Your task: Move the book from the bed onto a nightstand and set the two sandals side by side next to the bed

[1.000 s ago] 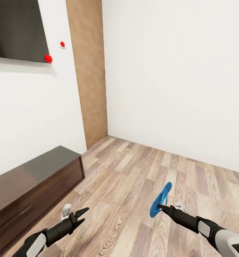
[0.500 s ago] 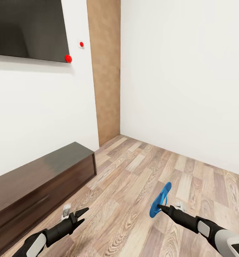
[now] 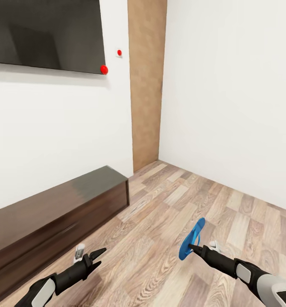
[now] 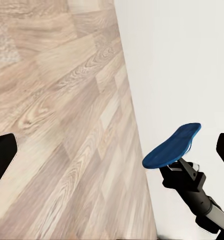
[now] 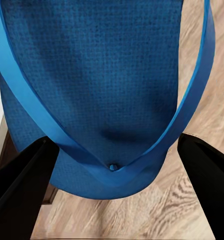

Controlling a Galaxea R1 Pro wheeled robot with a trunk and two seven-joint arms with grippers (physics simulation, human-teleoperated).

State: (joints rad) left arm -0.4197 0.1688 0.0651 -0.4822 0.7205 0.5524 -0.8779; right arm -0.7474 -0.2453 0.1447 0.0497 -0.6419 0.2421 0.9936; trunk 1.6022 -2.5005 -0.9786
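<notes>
Right claw (image 3: 192, 247) clamps a sandal (image 3: 191, 239) (long axis steeply upright); left claw (image 3: 97, 256) apart.

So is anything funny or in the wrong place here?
Yes: a blue sandal is up in the air, not on the wood floor. The right gripper is pinching it. The left gripper carries nothing. The dark low cabinet by the wall looks fine.
</notes>
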